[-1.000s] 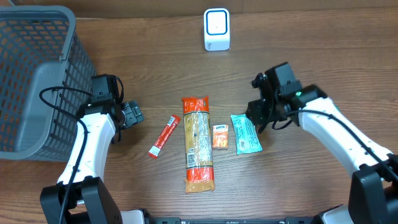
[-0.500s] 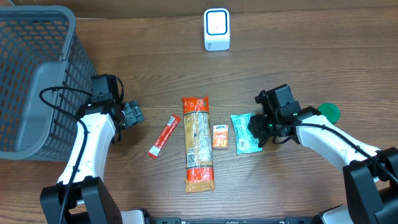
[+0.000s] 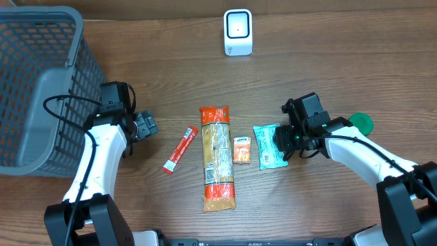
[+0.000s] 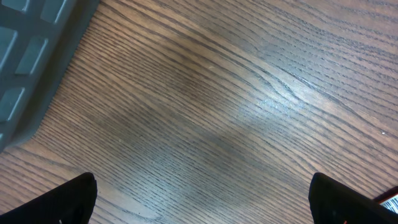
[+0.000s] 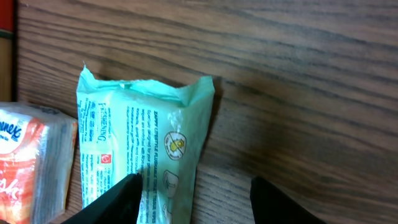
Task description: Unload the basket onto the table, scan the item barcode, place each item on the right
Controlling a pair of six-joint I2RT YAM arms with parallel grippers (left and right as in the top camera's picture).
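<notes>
The wooden table (image 3: pixel 341 55) is carrying a grey basket (image 3: pixel 34 89) at its left end and a white scanner (image 3: pixel 237 32) standing at the far middle. Four items are lying in a row near the centre: a red stick (image 3: pixel 180 149) lying aslant, a long pack (image 3: pixel 217 157), a small orange packet (image 3: pixel 242 149) just beside it, and a green packet (image 3: pixel 268 147). A green disc (image 3: pixel 362 123) is sitting further right.

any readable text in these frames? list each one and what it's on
Nothing can be quoted for certain.
green packet: lines of small print and round symbols, too blurred to read.
small orange packet: dark blue brand letters, cut off by the frame edge.
red stick: print too small.
long bag: print too small.
</notes>
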